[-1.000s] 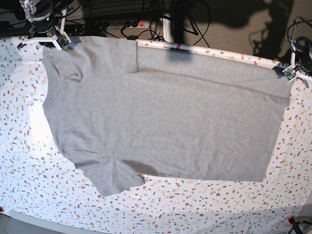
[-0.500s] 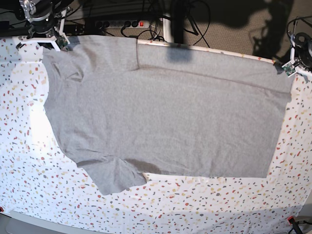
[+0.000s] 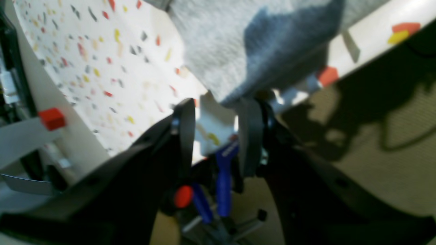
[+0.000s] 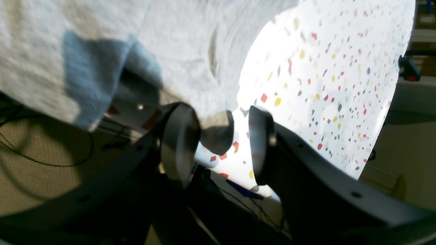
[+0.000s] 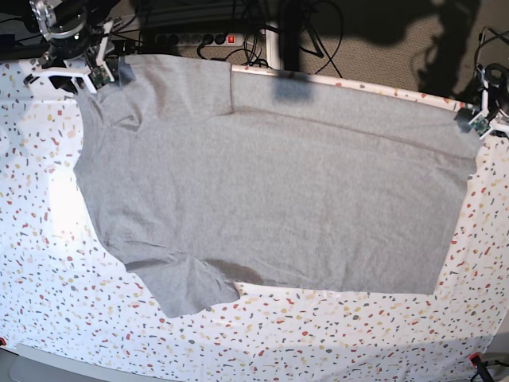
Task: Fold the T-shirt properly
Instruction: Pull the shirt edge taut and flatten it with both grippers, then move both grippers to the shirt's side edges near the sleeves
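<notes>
The light grey T-shirt (image 5: 270,191) lies spread flat, plain side up, across the white speckled table (image 5: 48,302). Its far edge reaches the table's back edge. My right gripper (image 5: 99,72) is at the shirt's far left corner. In the right wrist view the right gripper (image 4: 219,114) stands with its jaws apart, and a shadowed corner of the shirt (image 4: 102,41) hangs between the pads. My left gripper (image 5: 471,119) is at the far right corner. In the left wrist view the left gripper (image 3: 218,105) is open, and the corner of the shirt (image 3: 221,44) ends just above one finger.
A power strip (image 5: 199,37) and cables lie on the floor behind the table. A blue clamp (image 3: 223,177) sits under the table edge below my left gripper. A near sleeve (image 5: 187,286) sticks out towards the front edge.
Both grippers have moved slightly to the right, and the shirt's far edge has shifted that way with them. The far left sleeve still reaches the back edge.
</notes>
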`<act>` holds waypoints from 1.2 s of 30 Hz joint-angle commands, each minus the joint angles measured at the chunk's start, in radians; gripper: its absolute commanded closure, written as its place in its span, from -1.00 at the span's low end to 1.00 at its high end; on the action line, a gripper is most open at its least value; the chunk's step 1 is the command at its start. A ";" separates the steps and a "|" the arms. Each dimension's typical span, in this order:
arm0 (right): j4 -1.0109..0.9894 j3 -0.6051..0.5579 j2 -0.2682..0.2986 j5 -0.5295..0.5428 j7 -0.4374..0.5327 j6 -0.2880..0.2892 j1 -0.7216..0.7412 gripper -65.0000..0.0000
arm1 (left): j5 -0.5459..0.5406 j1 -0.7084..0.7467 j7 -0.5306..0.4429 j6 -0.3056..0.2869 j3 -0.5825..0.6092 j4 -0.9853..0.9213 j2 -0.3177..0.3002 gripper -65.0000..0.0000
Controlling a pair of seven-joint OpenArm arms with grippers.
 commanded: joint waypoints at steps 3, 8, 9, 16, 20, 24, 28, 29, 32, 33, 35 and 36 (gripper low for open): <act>0.034 0.016 0.013 -0.013 0.011 -0.019 -0.002 0.16 | -0.001 -0.005 0.007 0.014 -0.011 0.030 -0.058 0.36; 0.035 0.075 0.013 -0.008 0.012 -0.020 -0.002 0.16 | -0.048 -0.009 -0.009 0.087 -0.011 0.042 -0.121 0.36; 0.035 0.093 0.013 0.005 0.013 -0.020 0.000 0.16 | -0.061 -0.011 -0.024 0.109 -0.011 0.042 -0.134 0.36; 0.033 0.192 0.013 0.298 0.065 -0.008 0.068 0.16 | -0.286 -0.147 -0.074 0.144 -0.011 0.036 -0.122 0.36; 0.013 0.192 0.009 0.393 0.064 0.042 0.146 0.16 | -0.421 -0.263 -0.077 0.143 -0.011 -0.003 -0.083 0.36; -0.044 0.192 -0.007 0.444 0.064 0.097 0.254 0.16 | -0.500 -0.366 -0.132 0.108 -0.011 -0.103 -0.020 0.36; -0.123 0.191 -0.047 0.508 0.064 0.143 0.388 0.16 | -0.554 -0.496 -0.149 0.019 -0.011 -0.233 0.061 0.36; -0.148 0.191 -0.060 0.526 0.064 0.166 0.424 0.16 | -0.572 -0.532 -0.149 0.007 -0.011 -0.269 0.081 0.36; -0.235 0.191 -0.107 0.540 0.058 0.216 0.539 0.16 | -0.604 -0.640 -0.150 0.004 -0.010 -0.389 0.137 0.36; -0.269 0.191 -0.121 0.541 0.039 0.233 0.586 0.16 | -0.603 -0.679 -0.153 0.004 -0.010 -0.435 0.156 0.36; -0.339 0.190 -0.128 0.563 -0.005 0.266 0.669 0.16 | -0.599 -0.757 -0.168 -0.018 -0.010 -0.528 0.190 0.36; -0.374 0.189 -0.126 0.596 -0.020 0.269 0.703 0.16 | -0.600 -0.795 -0.168 -0.052 -0.010 -0.576 0.204 0.36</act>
